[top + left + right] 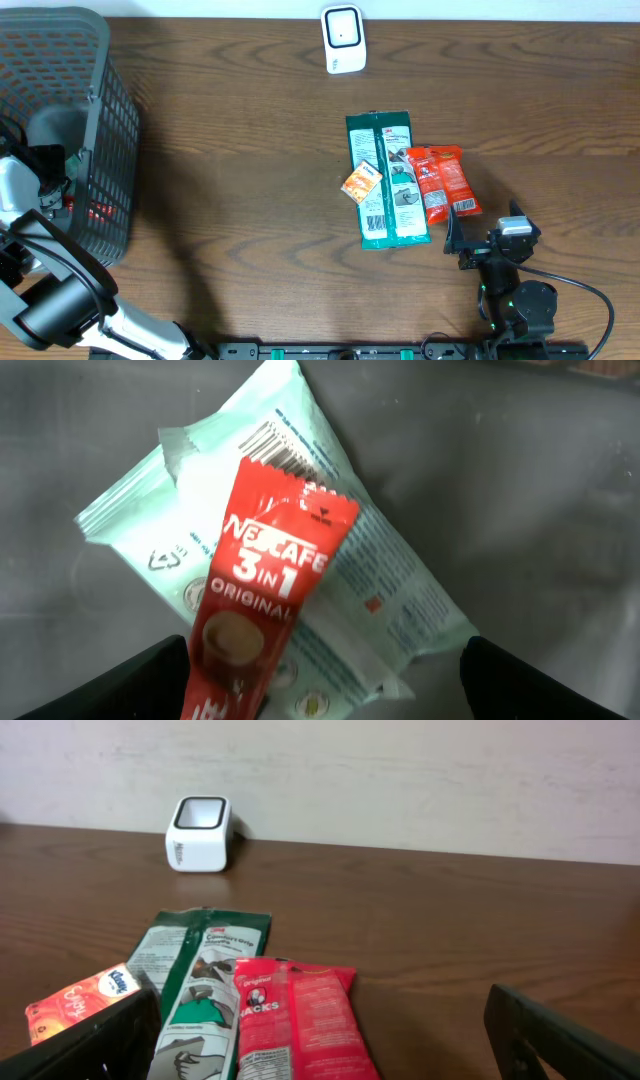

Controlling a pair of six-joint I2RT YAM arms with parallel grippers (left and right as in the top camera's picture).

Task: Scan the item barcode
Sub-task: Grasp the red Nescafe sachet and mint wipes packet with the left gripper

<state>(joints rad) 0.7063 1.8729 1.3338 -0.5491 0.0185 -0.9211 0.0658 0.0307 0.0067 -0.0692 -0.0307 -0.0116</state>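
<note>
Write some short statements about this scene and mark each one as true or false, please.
1. The white scanner stands near the far edge of the table, apart from the packets. True.
2. The red packet lies to the left of the green packet. False: it lies against the green packet's right side.
3. The right tool is shut on the orange packet. False: the tool is open and holds nothing. The orange packet lies at the green packet's left edge.
4. In the left wrist view, a red Nescafe sachet lies on top of a mint-coloured packet. True.
</note>
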